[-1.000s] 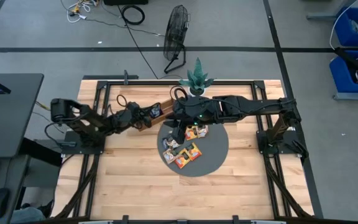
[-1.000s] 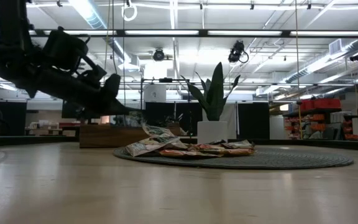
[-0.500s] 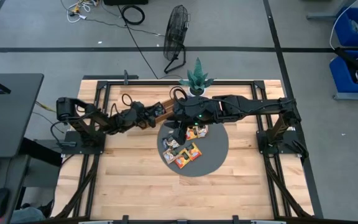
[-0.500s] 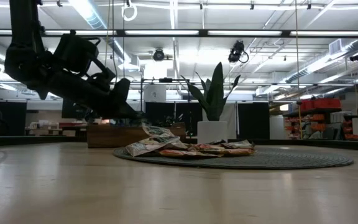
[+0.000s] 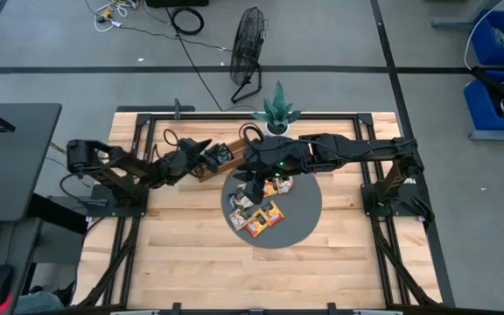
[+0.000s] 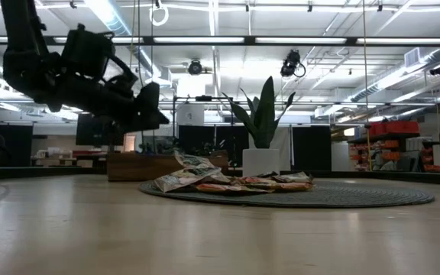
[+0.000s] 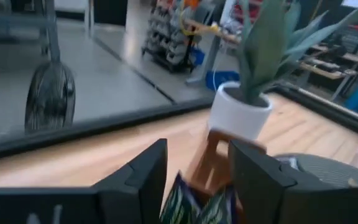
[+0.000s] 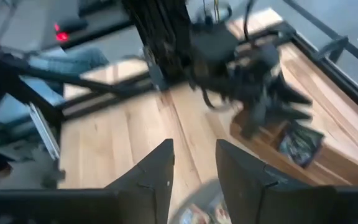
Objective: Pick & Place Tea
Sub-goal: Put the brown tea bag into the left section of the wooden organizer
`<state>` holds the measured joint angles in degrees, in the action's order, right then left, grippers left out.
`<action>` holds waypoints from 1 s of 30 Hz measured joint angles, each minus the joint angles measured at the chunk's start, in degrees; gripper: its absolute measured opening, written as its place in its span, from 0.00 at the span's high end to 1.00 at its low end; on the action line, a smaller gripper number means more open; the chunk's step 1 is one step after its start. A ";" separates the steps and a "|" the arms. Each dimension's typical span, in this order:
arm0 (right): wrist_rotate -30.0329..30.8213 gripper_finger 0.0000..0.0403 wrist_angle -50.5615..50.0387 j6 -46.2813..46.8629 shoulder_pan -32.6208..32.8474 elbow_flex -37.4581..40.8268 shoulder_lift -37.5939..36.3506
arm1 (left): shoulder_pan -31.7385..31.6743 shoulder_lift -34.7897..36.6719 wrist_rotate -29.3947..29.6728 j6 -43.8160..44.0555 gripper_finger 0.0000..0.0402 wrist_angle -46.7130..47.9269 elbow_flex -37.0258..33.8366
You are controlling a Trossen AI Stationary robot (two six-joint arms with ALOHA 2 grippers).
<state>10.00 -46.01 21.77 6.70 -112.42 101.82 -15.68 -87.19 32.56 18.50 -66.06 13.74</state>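
Hanging above the wooden tray (image 5: 220,158), the left gripper (image 5: 201,149) has its two fingers (image 7: 143,176) spread apart with nothing gripped. A dark tea sachet (image 7: 197,202) sits just below them in the left wrist view, and the right wrist view shows it (image 8: 301,143) lying in the tray. The tray rests on the table (image 5: 182,254) at the far left edge of the round grey mat (image 5: 300,219). More tea sachets (image 5: 256,214) lie in a small heap on the mat. The right gripper (image 5: 250,185) hovers over the far left part of the mat, fingers (image 8: 155,177) a little apart and holding nothing. A potted plant (image 5: 276,108) stands at the far side of the table.
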 joint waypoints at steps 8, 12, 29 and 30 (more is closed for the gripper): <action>7.08 0.68 -20.95 2.47 1.18 0.15 -1.02 | 0.46 15.69 -4.26 -4.73 0.55 1.50 0.02; 16.60 0.69 -23.60 7.92 4.98 7.73 -3.40 | 3.11 24.41 -4.08 -7.55 0.56 8.03 0.19; 13.51 0.73 1.00 32.66 3.85 51.13 -18.80 | 23.40 33.81 -2.16 -6.71 0.65 59.67 24.76; 12.45 0.72 2.34 32.47 2.86 52.84 -18.95 | 24.36 33.79 -2.17 -6.71 0.65 59.46 25.80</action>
<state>22.44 -43.67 54.24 9.56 -59.58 82.87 8.68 -53.40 30.39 11.79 -6.60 39.53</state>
